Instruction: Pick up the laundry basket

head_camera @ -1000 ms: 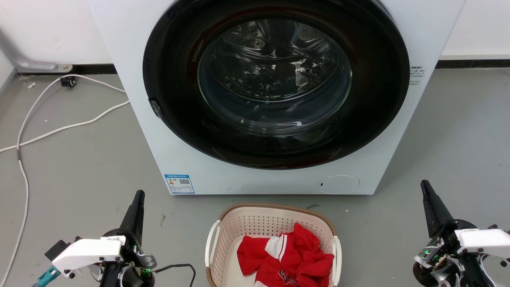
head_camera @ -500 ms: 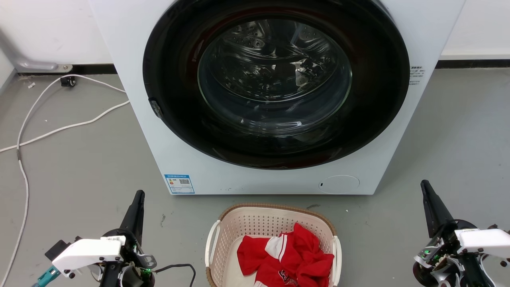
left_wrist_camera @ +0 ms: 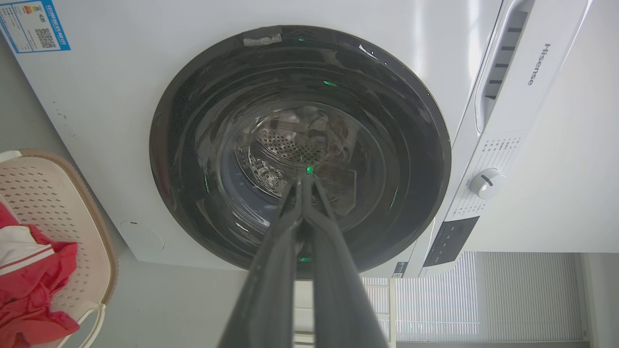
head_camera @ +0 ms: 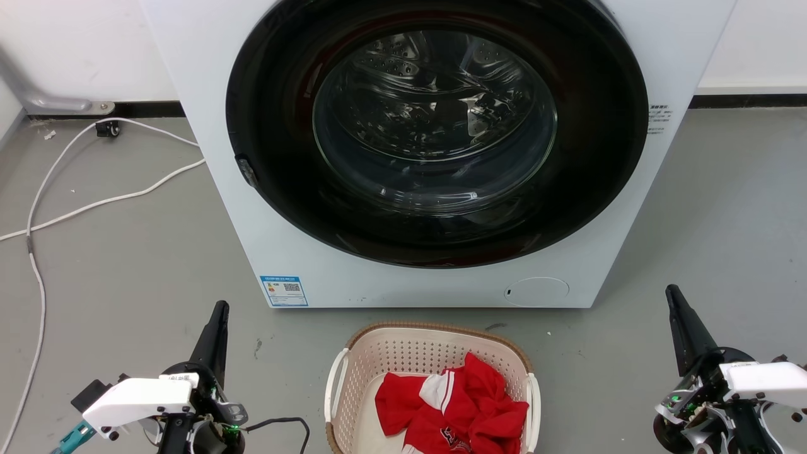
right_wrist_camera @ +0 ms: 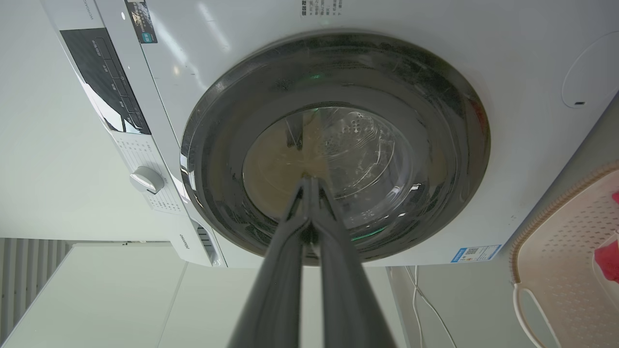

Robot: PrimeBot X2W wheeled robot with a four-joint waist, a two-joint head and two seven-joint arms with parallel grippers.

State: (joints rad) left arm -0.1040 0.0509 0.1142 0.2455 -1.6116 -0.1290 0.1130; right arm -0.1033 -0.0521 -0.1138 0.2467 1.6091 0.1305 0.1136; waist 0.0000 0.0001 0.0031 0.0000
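The laundry basket (head_camera: 403, 353), cream with perforated walls and a brown rim, stands on the grey floor at the bottom centre of the head view, red and white clothes (head_camera: 457, 407) heaped inside. Its white handles (head_camera: 335, 384) sit on its left and right sides. My left gripper (head_camera: 220, 308) is shut at the lower left, well apart from the basket. My right gripper (head_camera: 671, 291) is shut at the lower right, also apart. In the left wrist view the basket (left_wrist_camera: 92, 193) lies at the left edge, and my left gripper (left_wrist_camera: 305, 180) has its tips together. The right wrist view has the basket (right_wrist_camera: 556, 241) at the right and my right gripper (right_wrist_camera: 307, 180) shut.
A white front-loading washing machine (head_camera: 208, 126) with a closed dark round door (head_camera: 435, 126) stands directly behind the basket. White cables (head_camera: 94, 202) trail over the floor at the left. Bare grey floor lies on both sides of the basket.
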